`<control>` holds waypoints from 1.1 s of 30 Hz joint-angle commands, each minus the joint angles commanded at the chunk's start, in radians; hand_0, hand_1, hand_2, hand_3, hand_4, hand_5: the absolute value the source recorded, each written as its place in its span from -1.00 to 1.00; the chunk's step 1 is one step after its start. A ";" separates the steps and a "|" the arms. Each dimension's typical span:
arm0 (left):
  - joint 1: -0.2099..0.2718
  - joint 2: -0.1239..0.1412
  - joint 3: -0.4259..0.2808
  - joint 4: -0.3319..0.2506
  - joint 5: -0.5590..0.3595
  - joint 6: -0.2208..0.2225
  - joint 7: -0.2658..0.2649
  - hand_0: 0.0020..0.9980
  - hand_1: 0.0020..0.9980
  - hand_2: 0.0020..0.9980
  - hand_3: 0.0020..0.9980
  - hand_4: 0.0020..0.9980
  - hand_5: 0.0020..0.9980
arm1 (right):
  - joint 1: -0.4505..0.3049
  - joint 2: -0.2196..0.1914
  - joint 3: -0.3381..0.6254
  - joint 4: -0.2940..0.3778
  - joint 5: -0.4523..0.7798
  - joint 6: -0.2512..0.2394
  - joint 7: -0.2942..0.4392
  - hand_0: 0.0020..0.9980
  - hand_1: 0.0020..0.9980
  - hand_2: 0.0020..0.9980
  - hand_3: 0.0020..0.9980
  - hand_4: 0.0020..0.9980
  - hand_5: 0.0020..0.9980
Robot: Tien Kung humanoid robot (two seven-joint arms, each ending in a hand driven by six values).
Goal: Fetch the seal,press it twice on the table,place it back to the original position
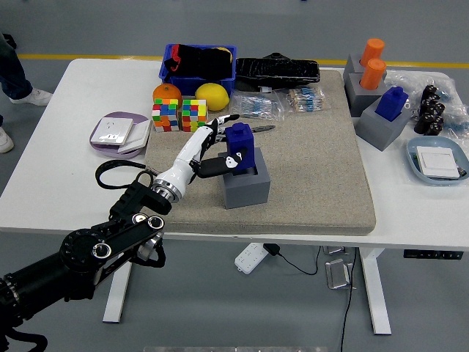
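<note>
Above grey holder: left hand gripping blue seal.

We cannot see the seal's base inside the grey holder, and the left hand covers its near side.

L arm reaches fwd over table, hand fingers curled in grasp.

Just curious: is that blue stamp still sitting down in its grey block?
Mostly out: the blue stamp stands well above the grey block, gripped by the left robot hand.
</note>
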 joint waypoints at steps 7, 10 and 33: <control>-0.006 0.041 -0.072 0.011 -0.013 0.011 -0.019 0.67 0.04 -0.04 0.77 -0.15 -1.00 | -0.003 -0.002 0.002 0.000 -0.001 0.000 0.001 0.60 0.41 0.38 0.29 0.54 0.09; -0.008 0.063 -0.087 0.027 -0.003 0.015 -0.022 0.67 0.04 -0.04 0.77 -0.15 -1.00 | -0.002 -0.002 -0.001 0.000 0.002 0.001 0.001 0.60 0.41 0.38 0.29 0.54 0.09; -0.027 0.120 -0.003 0.268 -0.078 0.019 -0.041 0.67 0.04 -0.04 0.76 -0.13 -1.00 | -0.010 0.003 -0.018 0.002 0.017 0.008 0.001 0.60 0.41 0.38 0.29 0.54 0.08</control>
